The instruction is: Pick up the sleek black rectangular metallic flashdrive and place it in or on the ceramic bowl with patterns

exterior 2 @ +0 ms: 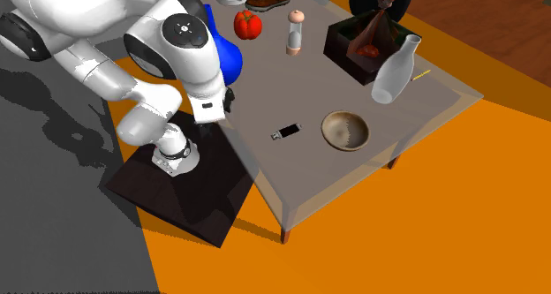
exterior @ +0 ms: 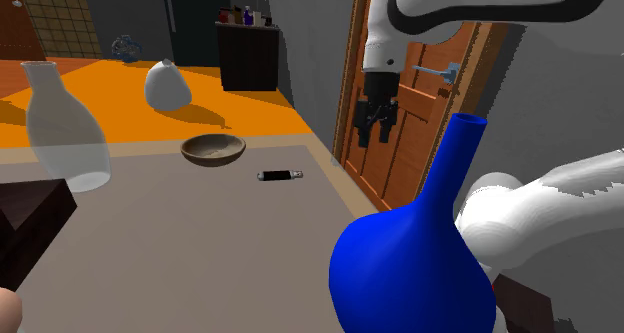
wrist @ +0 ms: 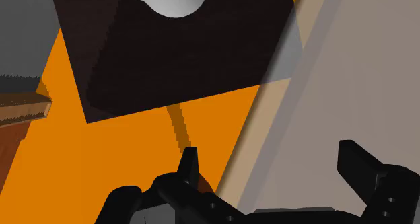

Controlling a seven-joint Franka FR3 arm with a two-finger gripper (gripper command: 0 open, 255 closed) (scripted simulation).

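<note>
Flashdrive [exterior: 279, 174] flat on table [exterior: 180, 251], near bowl [exterior: 213, 149], well apart from raised gripper [exterior: 375, 136] toward the shoulder view's right, fingers spread wide, empty

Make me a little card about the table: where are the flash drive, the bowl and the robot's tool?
flash drive: black, lying flat on the grey table, not held
bowl: brown, empty, beside the flash drive, not touching it
tool: open, empty, high over the table's edge
nearby: blue vase, clear bottle
drive in bowl: not yet
</note>
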